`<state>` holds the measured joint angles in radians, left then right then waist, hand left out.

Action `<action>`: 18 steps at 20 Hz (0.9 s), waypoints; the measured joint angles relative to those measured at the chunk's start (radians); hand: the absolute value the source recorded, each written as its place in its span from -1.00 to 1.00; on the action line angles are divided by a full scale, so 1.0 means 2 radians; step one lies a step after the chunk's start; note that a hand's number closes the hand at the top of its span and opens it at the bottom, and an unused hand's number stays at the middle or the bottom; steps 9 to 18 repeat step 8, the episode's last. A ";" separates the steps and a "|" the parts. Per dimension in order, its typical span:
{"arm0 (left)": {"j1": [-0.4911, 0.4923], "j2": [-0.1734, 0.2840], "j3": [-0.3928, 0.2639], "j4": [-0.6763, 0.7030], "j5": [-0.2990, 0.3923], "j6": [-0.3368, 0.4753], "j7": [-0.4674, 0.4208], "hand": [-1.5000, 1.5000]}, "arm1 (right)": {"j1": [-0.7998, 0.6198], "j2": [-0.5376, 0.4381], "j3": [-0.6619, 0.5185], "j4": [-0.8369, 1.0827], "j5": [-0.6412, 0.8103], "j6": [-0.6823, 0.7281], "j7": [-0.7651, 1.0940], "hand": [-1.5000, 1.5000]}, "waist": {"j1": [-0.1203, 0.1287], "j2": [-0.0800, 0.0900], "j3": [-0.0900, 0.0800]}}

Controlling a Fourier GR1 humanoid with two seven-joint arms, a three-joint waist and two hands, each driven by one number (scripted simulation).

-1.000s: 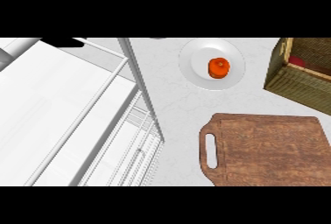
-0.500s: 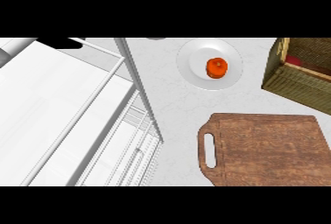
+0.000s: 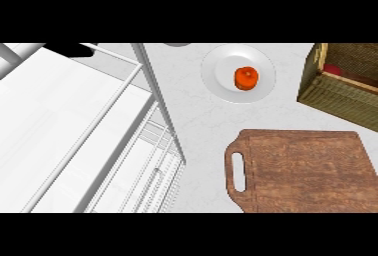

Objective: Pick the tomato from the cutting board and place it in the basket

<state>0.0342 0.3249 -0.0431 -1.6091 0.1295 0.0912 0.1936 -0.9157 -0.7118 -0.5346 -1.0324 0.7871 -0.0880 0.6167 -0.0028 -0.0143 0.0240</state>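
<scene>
The brown wooden cutting board point(image 3: 306, 172) lies at the lower right with nothing on it. The woven basket point(image 3: 343, 95) sits at the right edge, and a red round thing that looks like the tomato point(image 3: 334, 70) shows inside it, mostly hidden by the wall. At the top left edge a black shape point(image 3: 72, 49) on a pale forearm looks like my left hand, far from the board and the basket. Its fingers cannot be made out. My right hand does not show.
A white plate point(image 3: 221, 62) with an orange-red fruit point(image 3: 246, 78) stands on the pale counter left of the basket. A white shelf rack with metal rails fills the left half.
The whole scene has slid a little within the view. Nothing on the counter has moved.
</scene>
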 measured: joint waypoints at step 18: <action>0.015 -0.001 0.010 -0.004 0.001 -0.003 -0.011 0.00 | 0.024 -0.039 -0.056 -0.011 -0.025 -0.010 0.005 -1.00 | -0.012 -0.004 0.000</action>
